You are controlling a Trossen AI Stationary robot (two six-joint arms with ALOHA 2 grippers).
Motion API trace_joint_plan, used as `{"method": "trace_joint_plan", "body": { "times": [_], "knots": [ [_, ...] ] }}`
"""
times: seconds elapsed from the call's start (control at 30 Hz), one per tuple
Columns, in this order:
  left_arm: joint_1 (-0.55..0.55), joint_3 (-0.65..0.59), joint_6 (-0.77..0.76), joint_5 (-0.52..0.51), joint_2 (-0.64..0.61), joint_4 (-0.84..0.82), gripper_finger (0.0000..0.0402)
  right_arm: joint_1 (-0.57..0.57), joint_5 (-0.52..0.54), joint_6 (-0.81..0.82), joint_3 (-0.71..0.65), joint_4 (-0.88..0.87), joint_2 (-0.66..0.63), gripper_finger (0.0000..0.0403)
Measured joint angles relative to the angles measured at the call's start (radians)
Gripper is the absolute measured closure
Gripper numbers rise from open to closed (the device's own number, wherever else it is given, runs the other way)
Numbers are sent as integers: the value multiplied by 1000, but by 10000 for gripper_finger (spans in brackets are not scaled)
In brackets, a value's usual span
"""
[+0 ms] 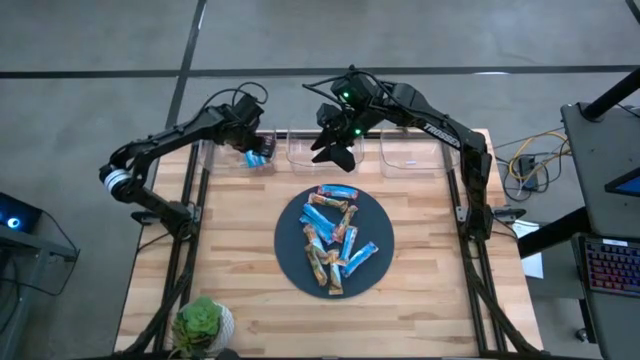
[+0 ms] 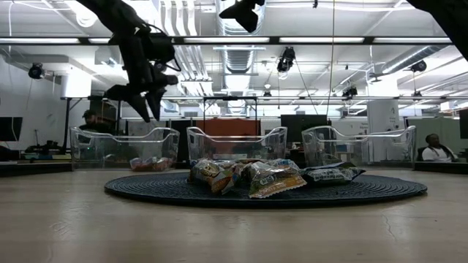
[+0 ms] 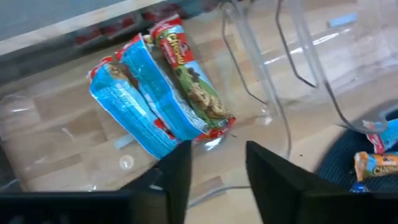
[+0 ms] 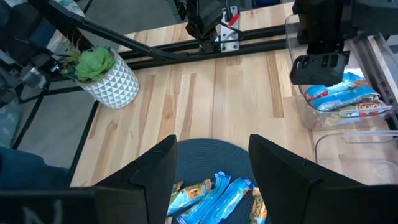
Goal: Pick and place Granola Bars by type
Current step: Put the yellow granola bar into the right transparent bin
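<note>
From above, the left gripper (image 1: 255, 140) hung over the leftmost of three clear bins (image 1: 235, 155) at the table's far edge, with blue-and-red granola bars (image 1: 257, 158) lying directly below it. The right gripper (image 1: 338, 150) hovered over the middle bin (image 1: 305, 150), short of the dark round mat (image 1: 334, 242) where the remaining bars (image 1: 335, 240) lay heaped, nearer the front of the table than either gripper.

At table height, the left gripper (image 2: 142, 98) was raised clear above the leftmost bin (image 2: 124, 150), its fingers pointing down with a narrow gap and nothing between them. The dropped bars (image 2: 150, 164) rested on the bin floor beneath. The right gripper (image 2: 241, 13) was high up near the ceiling line.

Through the left wrist camera, the two dark fingers (image 3: 177, 174) stood slightly apart and empty, the blue-and-red bars (image 3: 161, 93) just beyond their tips inside the bin.

Through the right wrist camera, its fingers (image 4: 158, 174) were spread wide and empty, with the mat's bars (image 4: 217, 199) between and just past them. A potted plant (image 4: 102, 74) stood far ahead, and the left gripper (image 4: 320, 67) hung over its bin off to one side.
</note>
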Motion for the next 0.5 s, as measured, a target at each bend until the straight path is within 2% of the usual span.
{"method": "trace_joint_plan", "body": {
  "times": [0.17,0.2,0.37,0.5],
  "knots": [
    [-24,0,11,0,-21,5,383,0,0,0,0,0,0,212],
    [-30,0,13,1,-29,6,391,0,0,0,0,0,0,213],
    [-77,2,34,59,-100,6,400,0,0,-5,0,-16,-7,225],
    [-146,16,68,63,-174,41,401,0,0,-14,0,-20,-14,237]
  ]
}}
